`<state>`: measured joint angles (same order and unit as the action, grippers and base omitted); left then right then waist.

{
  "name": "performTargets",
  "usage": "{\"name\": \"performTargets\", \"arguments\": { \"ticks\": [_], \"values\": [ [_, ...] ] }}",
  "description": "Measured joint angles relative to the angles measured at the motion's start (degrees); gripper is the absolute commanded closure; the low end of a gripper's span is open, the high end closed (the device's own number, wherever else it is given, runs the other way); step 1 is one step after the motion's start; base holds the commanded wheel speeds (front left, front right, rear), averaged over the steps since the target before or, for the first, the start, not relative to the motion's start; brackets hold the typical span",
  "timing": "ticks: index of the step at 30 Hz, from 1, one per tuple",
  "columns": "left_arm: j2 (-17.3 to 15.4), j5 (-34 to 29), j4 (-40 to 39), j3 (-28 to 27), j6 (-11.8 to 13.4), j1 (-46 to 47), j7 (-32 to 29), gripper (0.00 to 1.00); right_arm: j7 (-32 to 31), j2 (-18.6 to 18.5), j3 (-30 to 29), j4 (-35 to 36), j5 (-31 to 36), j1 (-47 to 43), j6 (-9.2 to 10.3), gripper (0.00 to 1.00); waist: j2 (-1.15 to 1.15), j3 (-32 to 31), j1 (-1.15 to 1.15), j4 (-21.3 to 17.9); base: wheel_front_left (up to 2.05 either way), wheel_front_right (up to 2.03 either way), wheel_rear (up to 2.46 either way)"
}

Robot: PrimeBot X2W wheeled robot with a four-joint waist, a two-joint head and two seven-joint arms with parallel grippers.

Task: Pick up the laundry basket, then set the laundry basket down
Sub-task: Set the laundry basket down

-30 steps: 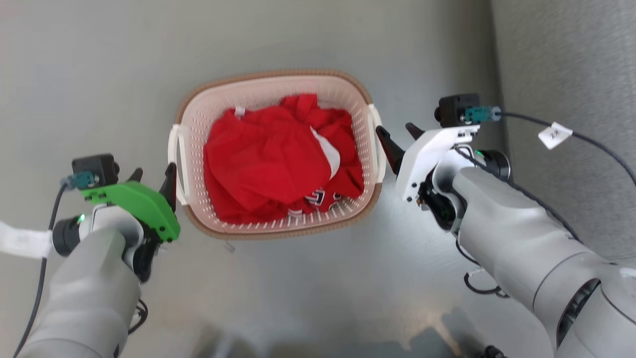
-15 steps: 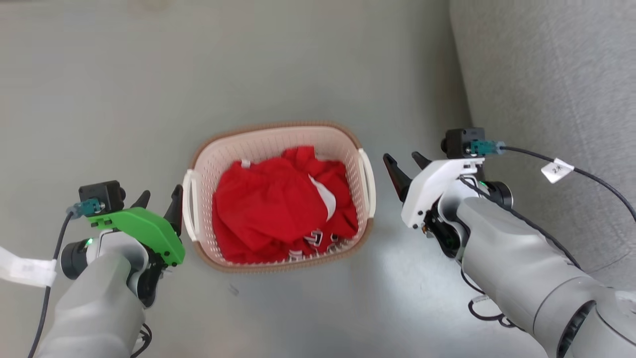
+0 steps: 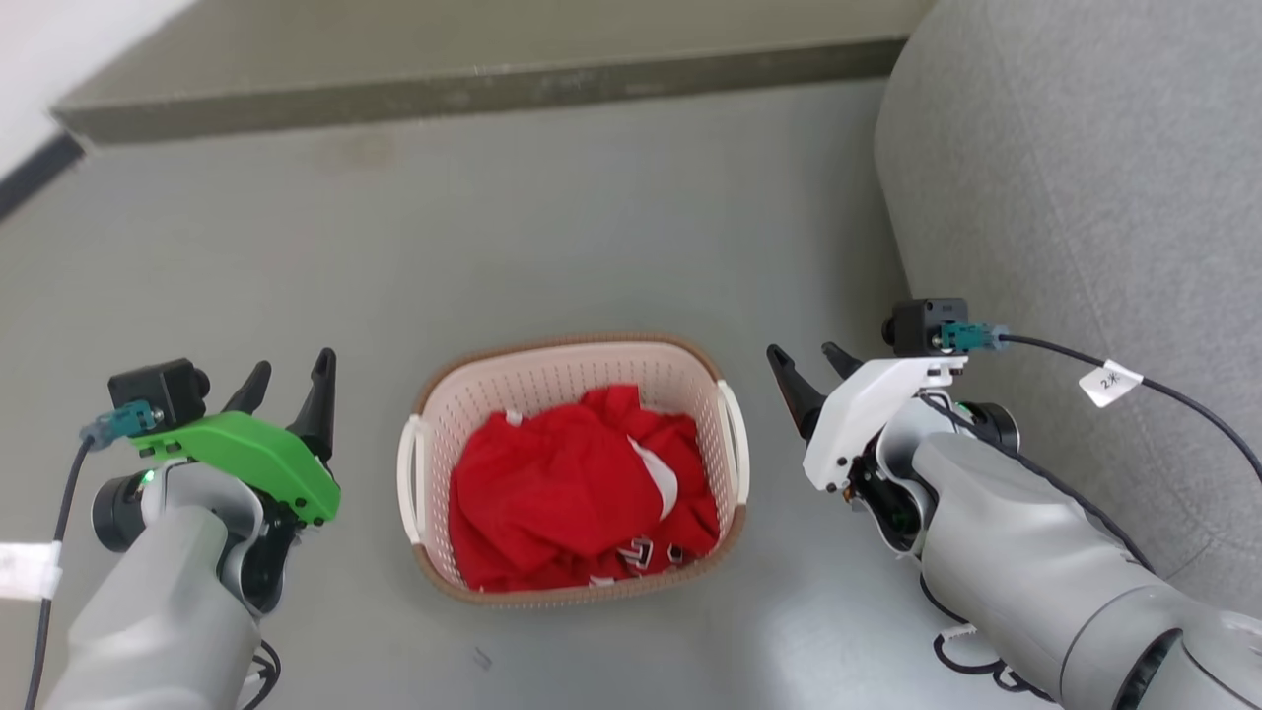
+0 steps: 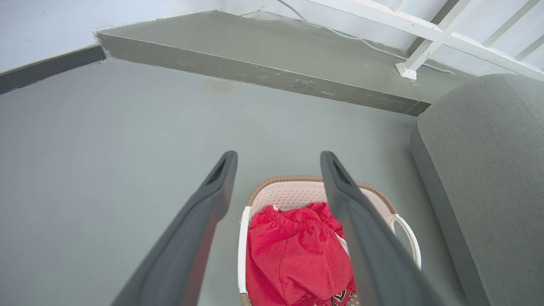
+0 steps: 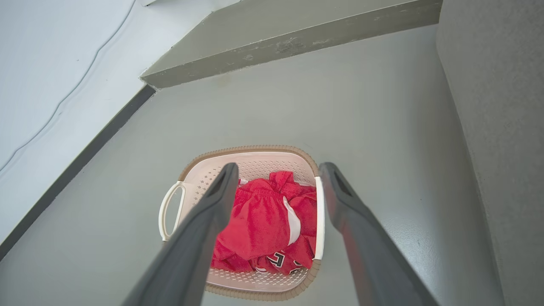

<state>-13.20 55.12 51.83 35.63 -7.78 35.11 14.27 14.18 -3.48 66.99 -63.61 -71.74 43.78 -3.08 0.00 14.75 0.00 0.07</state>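
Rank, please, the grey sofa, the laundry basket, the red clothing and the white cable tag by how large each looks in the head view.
1. grey sofa, cut off by the frame
2. laundry basket
3. red clothing, lying inside it
4. white cable tag, smallest though nearer the camera

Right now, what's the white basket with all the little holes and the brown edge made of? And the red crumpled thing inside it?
The cream-white perforated laundry basket looks like moulded plastic: smooth walls with even rows of holes. Its brown rim only looks woven; probably plastic too. The red crumpled garment looks like soft matte fabric, since it folds and wrinkles.
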Motion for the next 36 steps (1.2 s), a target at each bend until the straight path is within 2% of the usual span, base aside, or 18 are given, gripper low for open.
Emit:
{"name": "performTargets", "arguments": {
  "ticks": [11,17,30,36],
  "values": [
    [-1.1,-6.3,-9.4,-4.6,0.3,-6.8,0.0,0.0,0.0,-2.2,-7.1,5.7,4.7,-0.6,-0.25,0.0,0.0,-7.1,0.0,0.4,0.0,0.0,0.0],
    [-1.3,-8.4,-15.0,-8.2,1.5,-9.9,0.0,0.0,0.0,-3.5,-10.2,9.8,8.9,-2.2,0.77,0.0,0.0,-9.8,0.0,0.4,0.0,0.0,0.0],
    [-1.2,-14.9,-28.8,-16.5,4.4,-17.0,0.2,0.0,0.2,-6.6,-22.7,25.8,20.7,-8.1,6.14,0.0,0.0,-11.9,0.0,0.3,0.0,0.0,0.0],
    [-0.5,-17.3,-32.2,-18.7,5.2,-20.7,0.2,0.0,0.2,-7.2,-25.9,30.4,24.7,-13.9,7.27,0.0,0.0,-12.0,0.0,0.5,0.0,0.0,0.0]
  ]
}}
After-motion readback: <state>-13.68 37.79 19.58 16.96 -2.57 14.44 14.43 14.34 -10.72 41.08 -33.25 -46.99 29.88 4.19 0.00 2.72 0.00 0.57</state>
